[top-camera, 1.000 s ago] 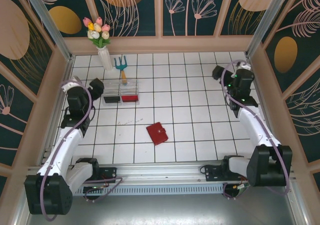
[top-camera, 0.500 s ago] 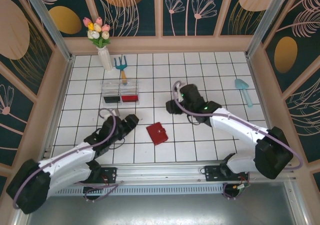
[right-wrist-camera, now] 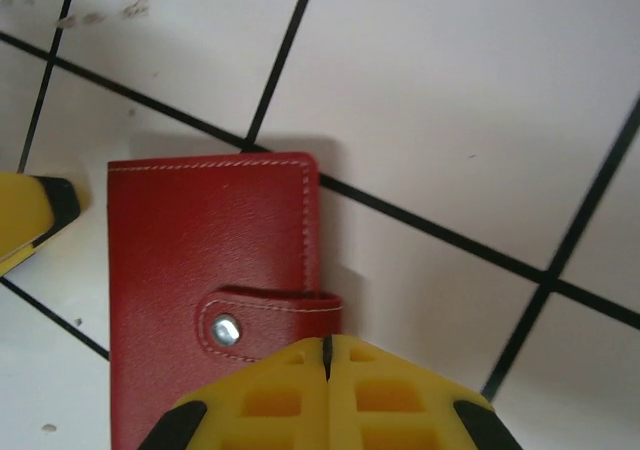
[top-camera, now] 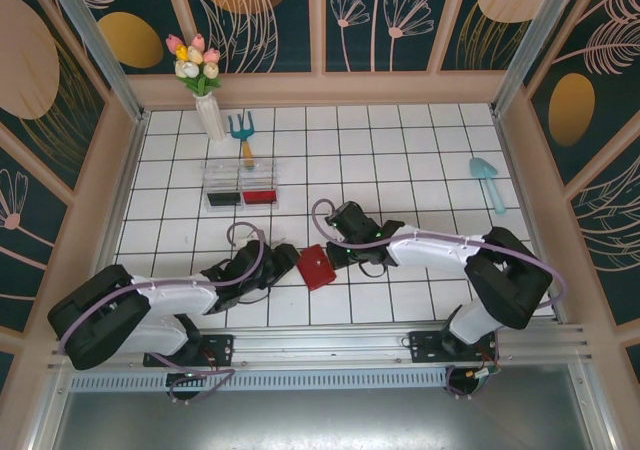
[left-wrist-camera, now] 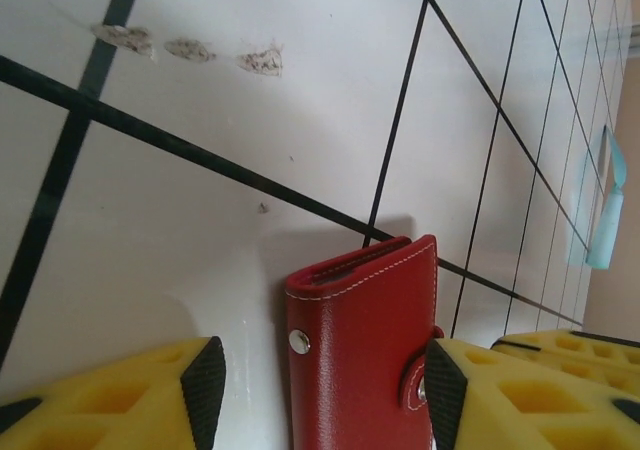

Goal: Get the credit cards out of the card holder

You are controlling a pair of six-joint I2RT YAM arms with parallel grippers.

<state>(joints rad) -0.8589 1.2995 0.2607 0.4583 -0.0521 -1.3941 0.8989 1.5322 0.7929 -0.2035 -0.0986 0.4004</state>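
Note:
The red card holder [top-camera: 316, 267] lies closed on the white tiles, snap tab fastened. In the left wrist view the holder [left-wrist-camera: 360, 350] sits between the fingers of my open left gripper [left-wrist-camera: 320, 395]. The right pad [left-wrist-camera: 440, 390] meets the tab side, and the left pad [left-wrist-camera: 205, 385] stands a little clear of the spine. My right gripper [right-wrist-camera: 327, 370] is shut, its tips just short of the end of the snap tab [right-wrist-camera: 265, 320] at the holder's [right-wrist-camera: 210, 250] edge. From above, the left gripper [top-camera: 287, 261] and right gripper [top-camera: 336, 255] flank the holder. No cards show.
A clear tray [top-camera: 242, 173] at the back left holds a black and a red flat rectangle. A vase of tulips [top-camera: 203, 90] and a blue garden fork [top-camera: 242, 135] stand behind it. A teal scoop [top-camera: 487, 182] lies at the right.
Both arms have swung in from the sides of the table and come down at the card holder, the left from the left, the right from the right. The holder has stayed put.

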